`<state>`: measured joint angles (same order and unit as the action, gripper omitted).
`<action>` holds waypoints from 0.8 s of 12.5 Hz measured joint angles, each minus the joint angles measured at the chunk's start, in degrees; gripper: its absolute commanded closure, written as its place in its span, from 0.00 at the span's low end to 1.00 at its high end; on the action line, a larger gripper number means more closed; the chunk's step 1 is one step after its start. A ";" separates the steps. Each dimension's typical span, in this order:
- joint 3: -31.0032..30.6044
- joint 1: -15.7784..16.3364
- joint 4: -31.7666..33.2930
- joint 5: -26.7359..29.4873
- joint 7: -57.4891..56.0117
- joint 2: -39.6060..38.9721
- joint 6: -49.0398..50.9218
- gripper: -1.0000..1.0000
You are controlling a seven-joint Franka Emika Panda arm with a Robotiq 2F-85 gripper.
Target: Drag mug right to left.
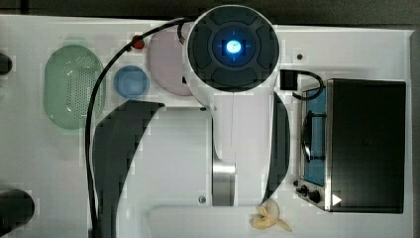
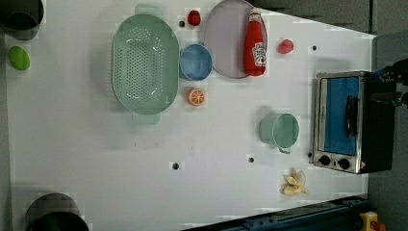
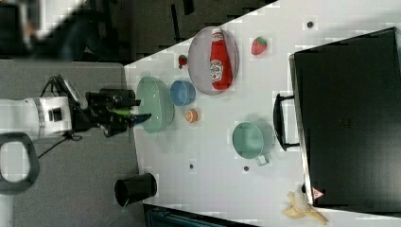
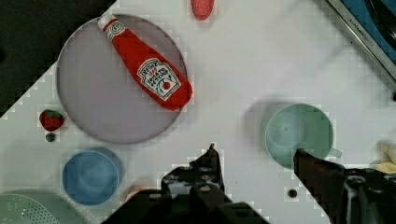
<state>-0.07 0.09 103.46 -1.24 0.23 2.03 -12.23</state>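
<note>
The teal-green mug point(image 2: 280, 131) stands upright on the white table point(image 2: 96, 159), close to the toaster oven's door, its short handle toward the left view's bottom. It is also in the right view point(image 3: 249, 140) and the wrist view point(image 4: 299, 135). My gripper point(image 4: 256, 150) hangs well above the table, open with nothing between its fingers. In the wrist view one dark finger point(image 4: 310, 170) overlaps the mug's rim without touching it. The right view has the gripper point(image 3: 139, 111) far off the table surface. In the top view the arm point(image 1: 233, 47) hides the mug.
A pale green colander point(image 2: 144, 62), blue bowl point(image 2: 196, 61), orange slice point(image 2: 196, 97) and grey plate point(image 2: 223, 53) with a ketchup bottle point(image 2: 255, 45) lie in the left view's upper middle. The toaster oven point(image 2: 344, 120) stands right of the mug, a banana peel point(image 2: 294, 183) below it.
</note>
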 measured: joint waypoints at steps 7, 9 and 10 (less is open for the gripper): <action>-1.82 -5.03 19.98 1.04 -0.46 24.09 5.18 0.00; -1.90 -5.25 21.21 1.04 -0.50 21.85 0.46 0.00; -1.97 -5.38 22.55 1.00 -0.84 19.77 -0.92 0.00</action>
<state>-2.04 -5.29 126.01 -0.24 -0.61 21.79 -13.15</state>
